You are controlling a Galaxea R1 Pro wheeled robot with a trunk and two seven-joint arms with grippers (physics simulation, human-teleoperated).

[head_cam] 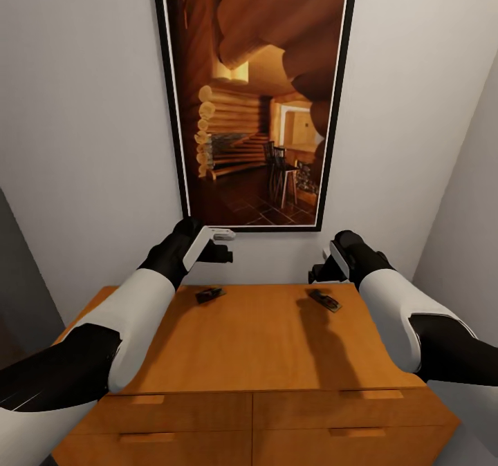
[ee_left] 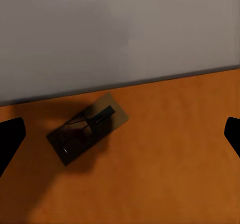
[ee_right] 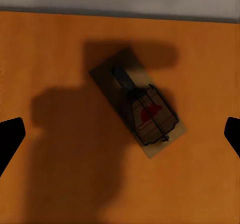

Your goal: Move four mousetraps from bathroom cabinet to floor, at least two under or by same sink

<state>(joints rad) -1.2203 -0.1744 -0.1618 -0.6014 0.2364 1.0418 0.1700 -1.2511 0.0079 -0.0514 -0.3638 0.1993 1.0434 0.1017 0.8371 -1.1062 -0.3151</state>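
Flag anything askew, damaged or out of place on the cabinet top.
Nothing looks damaged or spilled. Two mousetraps, one under the left gripper at and one under the right gripper at, lie flat but skewed to the cabinet edges.

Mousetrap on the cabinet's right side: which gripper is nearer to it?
Right. The right gripper hangs open just above that mousetrap; the left gripper is across the cabinet, above the other mousetrap.
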